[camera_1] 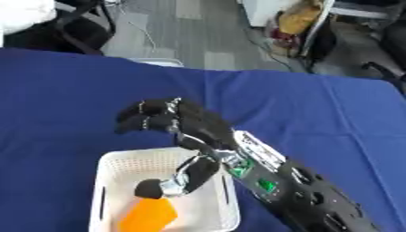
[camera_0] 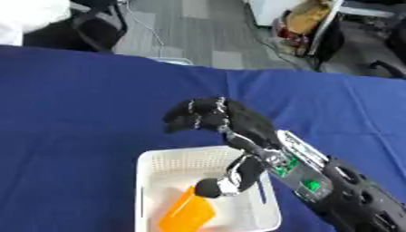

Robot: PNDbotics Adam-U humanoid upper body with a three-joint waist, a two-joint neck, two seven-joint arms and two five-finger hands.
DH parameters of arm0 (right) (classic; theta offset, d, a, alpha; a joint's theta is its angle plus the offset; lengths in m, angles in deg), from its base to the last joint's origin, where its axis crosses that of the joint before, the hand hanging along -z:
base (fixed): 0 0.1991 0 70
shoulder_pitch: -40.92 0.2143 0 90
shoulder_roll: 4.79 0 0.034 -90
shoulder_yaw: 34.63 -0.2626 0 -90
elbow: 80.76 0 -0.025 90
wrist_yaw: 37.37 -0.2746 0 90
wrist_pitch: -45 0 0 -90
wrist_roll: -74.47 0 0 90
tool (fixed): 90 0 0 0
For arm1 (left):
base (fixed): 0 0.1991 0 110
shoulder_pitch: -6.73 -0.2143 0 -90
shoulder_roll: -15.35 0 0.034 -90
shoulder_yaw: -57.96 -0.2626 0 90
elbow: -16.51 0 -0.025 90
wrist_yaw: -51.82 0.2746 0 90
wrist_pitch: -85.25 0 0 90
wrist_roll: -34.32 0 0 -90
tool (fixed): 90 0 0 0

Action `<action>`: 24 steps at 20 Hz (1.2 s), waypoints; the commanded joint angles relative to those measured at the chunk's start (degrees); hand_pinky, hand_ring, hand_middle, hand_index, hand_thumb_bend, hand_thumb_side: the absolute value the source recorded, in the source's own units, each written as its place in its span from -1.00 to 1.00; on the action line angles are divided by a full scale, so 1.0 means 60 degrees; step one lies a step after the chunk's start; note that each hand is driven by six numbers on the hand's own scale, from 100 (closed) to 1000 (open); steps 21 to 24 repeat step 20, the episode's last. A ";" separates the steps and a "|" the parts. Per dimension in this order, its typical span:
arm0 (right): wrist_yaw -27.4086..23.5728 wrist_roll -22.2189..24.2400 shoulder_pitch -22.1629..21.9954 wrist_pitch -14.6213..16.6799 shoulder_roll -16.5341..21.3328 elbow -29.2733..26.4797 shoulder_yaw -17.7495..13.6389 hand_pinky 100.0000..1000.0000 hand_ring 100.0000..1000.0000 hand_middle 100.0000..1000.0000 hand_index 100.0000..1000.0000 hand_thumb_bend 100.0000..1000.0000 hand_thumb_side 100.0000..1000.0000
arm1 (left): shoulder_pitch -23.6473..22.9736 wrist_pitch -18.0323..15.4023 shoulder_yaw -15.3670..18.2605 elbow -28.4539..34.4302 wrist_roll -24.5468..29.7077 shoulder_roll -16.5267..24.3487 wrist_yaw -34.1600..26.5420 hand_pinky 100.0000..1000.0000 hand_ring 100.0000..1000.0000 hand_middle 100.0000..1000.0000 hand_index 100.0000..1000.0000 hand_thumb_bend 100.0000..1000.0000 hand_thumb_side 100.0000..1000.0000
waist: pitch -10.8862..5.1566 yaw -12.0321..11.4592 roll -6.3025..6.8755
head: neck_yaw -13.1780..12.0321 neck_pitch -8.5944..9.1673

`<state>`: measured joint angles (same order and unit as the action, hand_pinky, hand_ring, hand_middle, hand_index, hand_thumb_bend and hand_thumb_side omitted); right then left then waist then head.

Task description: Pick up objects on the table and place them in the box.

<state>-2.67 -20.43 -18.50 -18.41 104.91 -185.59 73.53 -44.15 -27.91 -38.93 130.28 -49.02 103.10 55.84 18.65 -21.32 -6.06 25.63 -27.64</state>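
Orange block [camera_0: 187,212] lies in the white box [camera_0: 151,168] at the near edge of the blue counter [camera_0: 79,99]. Right hand [camera_0: 230,120] hangs over the box's far rim, fingers curled, thumb pointing down into it, gripping nothing.
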 commanded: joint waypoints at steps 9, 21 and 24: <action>-0.0471 -0.0525 -0.1967 -0.0212 0.0755 -0.1508 -0.1216 -0.54 -0.07 0.20 0.29 -0.30 1.00 | -0.0321 0.0071 0.0154 0.0137 -0.0086 0.0488 0.0207 0.78 0.56 0.73 0.68 -0.85 0.84 | -0.0476 0.0554 0.0032 | -0.0447 0.0141; 0.0313 0.2340 -0.4869 -0.0213 -0.1449 -0.1627 -0.3459 -0.46 -0.08 0.20 0.34 -0.89 1.00 | -0.1827 0.0198 0.0325 0.0137 -0.0281 0.1547 0.1049 0.78 0.56 0.72 0.63 -0.90 0.86 | -0.1274 0.1860 0.0211 | -0.1832 -0.0410; 0.0313 0.2340 -0.4869 -0.0213 -0.1449 -0.1627 -0.3459 -0.46 -0.08 0.20 0.34 -0.89 1.00 | -0.1827 0.0198 0.0325 0.0137 -0.0281 0.1547 0.1049 0.78 0.56 0.72 0.63 -0.90 0.86 | -0.1274 0.1860 0.0211 | -0.1832 -0.0410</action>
